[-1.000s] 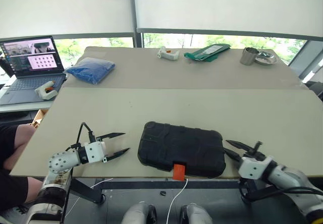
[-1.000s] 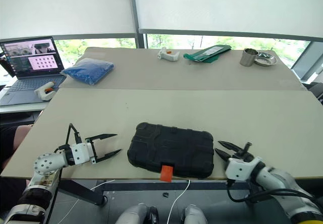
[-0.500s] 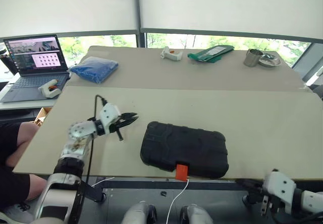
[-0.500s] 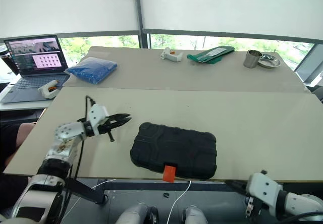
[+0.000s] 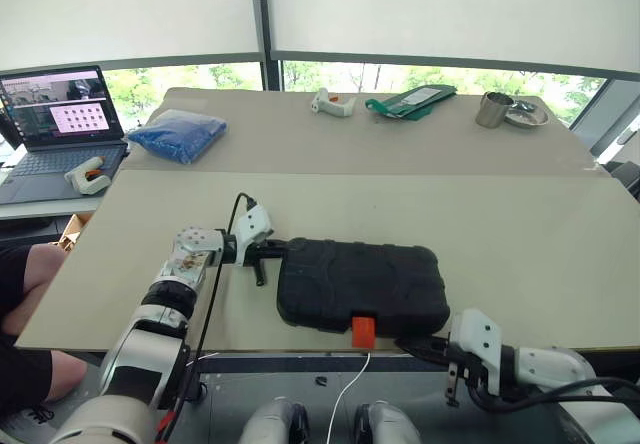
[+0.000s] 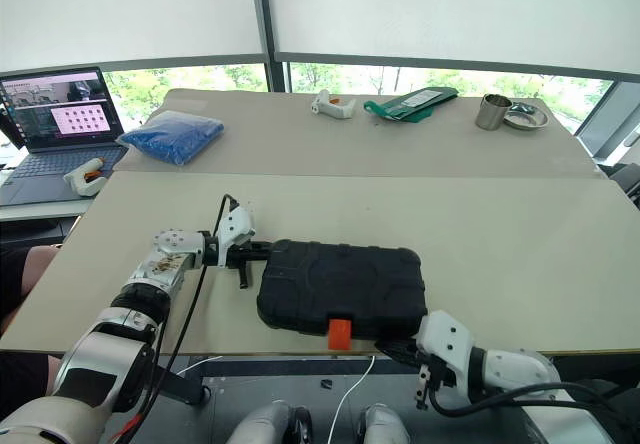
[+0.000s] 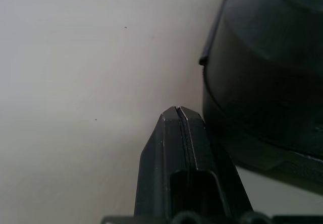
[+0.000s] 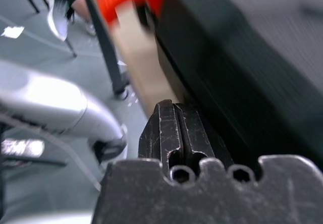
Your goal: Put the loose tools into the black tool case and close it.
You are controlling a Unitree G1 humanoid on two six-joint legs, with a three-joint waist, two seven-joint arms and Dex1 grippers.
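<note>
Both closed fingers [image 7: 177,114] now at case [image 5: 362,284] edges.

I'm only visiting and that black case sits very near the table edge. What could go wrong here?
1. The black case sits close to the near edge of the table, orange latch about at it. The shut left hand is at its left end; a push there might slide or swing it off.
2. The shut right hand sits low at the edge by the latch. Lifting there could tip the case, or the fingers could slip off the smooth shell.
</note>
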